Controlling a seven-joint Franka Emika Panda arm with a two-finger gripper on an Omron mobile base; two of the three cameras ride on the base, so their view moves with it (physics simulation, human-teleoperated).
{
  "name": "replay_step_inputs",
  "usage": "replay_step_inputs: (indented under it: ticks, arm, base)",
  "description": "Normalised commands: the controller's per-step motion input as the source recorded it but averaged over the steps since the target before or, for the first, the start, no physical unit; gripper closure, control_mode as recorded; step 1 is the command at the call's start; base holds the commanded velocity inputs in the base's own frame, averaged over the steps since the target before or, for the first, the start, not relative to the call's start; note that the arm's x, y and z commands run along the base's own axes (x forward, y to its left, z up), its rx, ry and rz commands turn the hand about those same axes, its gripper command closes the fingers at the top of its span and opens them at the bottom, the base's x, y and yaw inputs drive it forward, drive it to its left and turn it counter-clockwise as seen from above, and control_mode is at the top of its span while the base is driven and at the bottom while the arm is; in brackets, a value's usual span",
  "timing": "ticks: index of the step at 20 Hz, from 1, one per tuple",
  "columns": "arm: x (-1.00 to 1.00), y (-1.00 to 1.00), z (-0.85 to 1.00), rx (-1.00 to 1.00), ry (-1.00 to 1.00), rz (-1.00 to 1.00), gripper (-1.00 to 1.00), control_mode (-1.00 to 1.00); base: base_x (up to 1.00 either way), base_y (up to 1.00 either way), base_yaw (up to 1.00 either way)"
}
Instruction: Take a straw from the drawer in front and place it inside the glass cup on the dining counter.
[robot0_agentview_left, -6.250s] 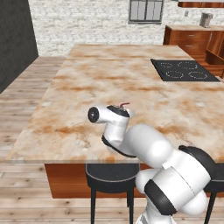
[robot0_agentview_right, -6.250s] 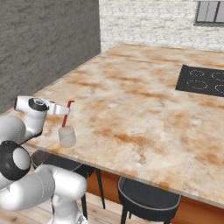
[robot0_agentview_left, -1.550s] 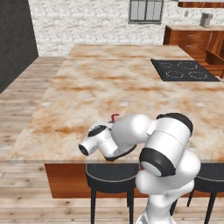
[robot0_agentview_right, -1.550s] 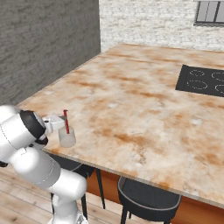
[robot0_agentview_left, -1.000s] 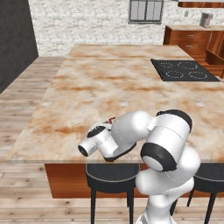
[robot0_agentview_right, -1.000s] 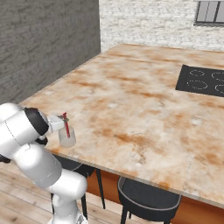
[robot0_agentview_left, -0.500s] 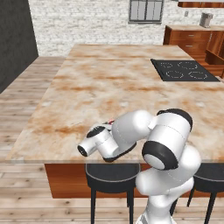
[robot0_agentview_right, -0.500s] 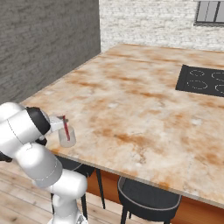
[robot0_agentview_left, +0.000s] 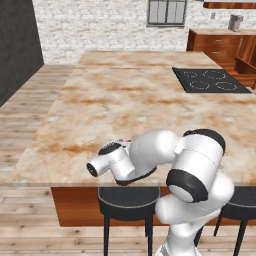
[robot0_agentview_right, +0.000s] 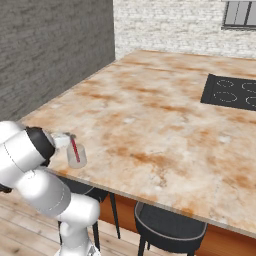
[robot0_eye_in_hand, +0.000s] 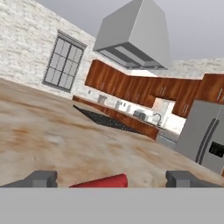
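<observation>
The glass cup stands on the dining counter close to its near left edge. The thin red straw leans inside the cup, its top poking above the rim. My gripper hovers right at the straw's top, beside the cup's rim. In the hand view my gripper is open: its fingertips stand wide apart, and the straw's red end lies between them, touching neither. From the left base view my own arm covers the cup on the dining counter. The drawer is out of view.
A black cooktop is set into the far right of the counter. Dark stools stand under the counter's front edge. A range hood and a steel fridge lie across the room.
Since 1.6 s ago the straw has gone down from above the cup into it, and the hand has sunk with it. Over the last half second almost nothing has moved.
</observation>
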Motion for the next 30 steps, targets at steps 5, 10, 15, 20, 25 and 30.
replay_step_inputs:
  ticks: [5, 10, 15, 20, 25, 30]
  arm:
    - [-0.19, -0.06, 0.41, 0.0, 0.0, 0.0, -1.0, -1.0]
    - [-0.25, -0.15, 0.42, 0.0, 0.0, 0.0, -1.0, -1.0]
    - [-0.22, -0.28, 0.47, 0.0, 0.0, 0.01, -1.0, -1.0]
    - [-0.29, -0.3, 0.46, 0.0, 0.0, 0.01, -1.0, -1.0]
    - [-0.44, -0.28, 0.52, 0.0, 0.0, 0.05, -1.0, -1.0]
    - [-0.41, -0.28, 0.72, 0.08, 0.07, 0.07, -1.0, -1.0]
  base:
    - [0.0, 0.0, 0.0]
    - [0.0, 0.0, 0.0]
    - [0.0, 0.0, 0.0]
    - [0.0, 0.0, 0.0]
    - [0.0, 0.0, 0.0]
    - [0.0, 0.0, 0.0]
